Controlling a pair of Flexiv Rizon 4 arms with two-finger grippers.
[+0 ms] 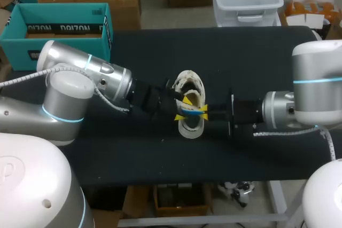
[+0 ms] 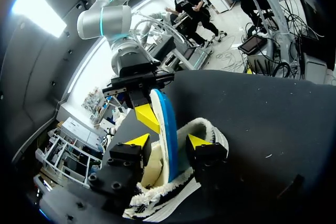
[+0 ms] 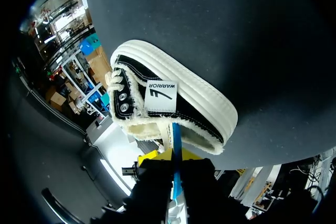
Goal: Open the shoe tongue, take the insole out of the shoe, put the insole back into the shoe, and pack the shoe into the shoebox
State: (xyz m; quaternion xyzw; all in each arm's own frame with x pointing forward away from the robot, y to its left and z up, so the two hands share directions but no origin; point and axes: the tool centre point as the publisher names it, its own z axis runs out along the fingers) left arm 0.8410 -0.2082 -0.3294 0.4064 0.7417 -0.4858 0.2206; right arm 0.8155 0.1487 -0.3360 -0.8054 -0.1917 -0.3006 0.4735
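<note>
Right gripper (image 3: 174,156) pinches the blue-edged insole (image 3: 177,136), which stands half out of the shoe (image 3: 173,95) in the middle of the table (image 1: 267,153). Left gripper (image 2: 168,141) is spread, its fingers straddling the insole at the fleecy collar. Whichever way the insole must go, I judge it should slide along the shoe's length once the left fingers close on it, so that the collar cannot snag it. Shoebox (image 1: 64,27) sits at the far left.

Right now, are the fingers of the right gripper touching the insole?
Touching. In the right wrist view the insole runs edge-on between the fingers of the right gripper with no gap; the left wrist view shows one yellow tip against its face.
</note>
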